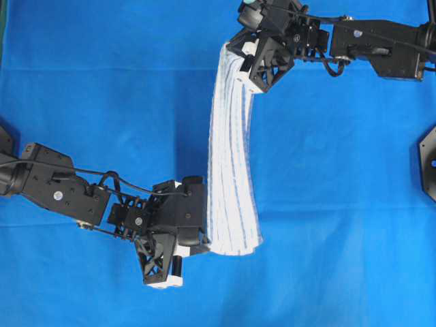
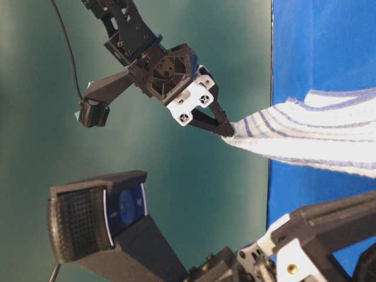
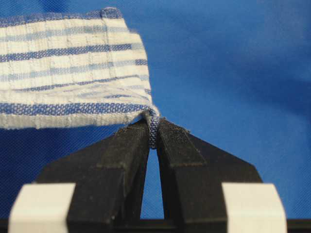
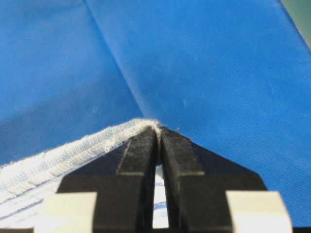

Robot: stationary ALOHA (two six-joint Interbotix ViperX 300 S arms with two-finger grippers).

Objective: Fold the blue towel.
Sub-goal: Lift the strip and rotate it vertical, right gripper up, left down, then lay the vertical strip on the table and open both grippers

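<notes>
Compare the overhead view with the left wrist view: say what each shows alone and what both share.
Only the overhead view shows both arms, with the right gripper at the far end of the blue towel, which hangs stretched between them. Only the left wrist view shows the left gripper with its jaws pinched shut on the towel's hemmed corner. Both show the striped towel, the left gripper and the blue table cloth.

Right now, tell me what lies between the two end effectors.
Only the blue towel, stretched from the left end effector to the right end effector; the overhead view shows it.
</notes>
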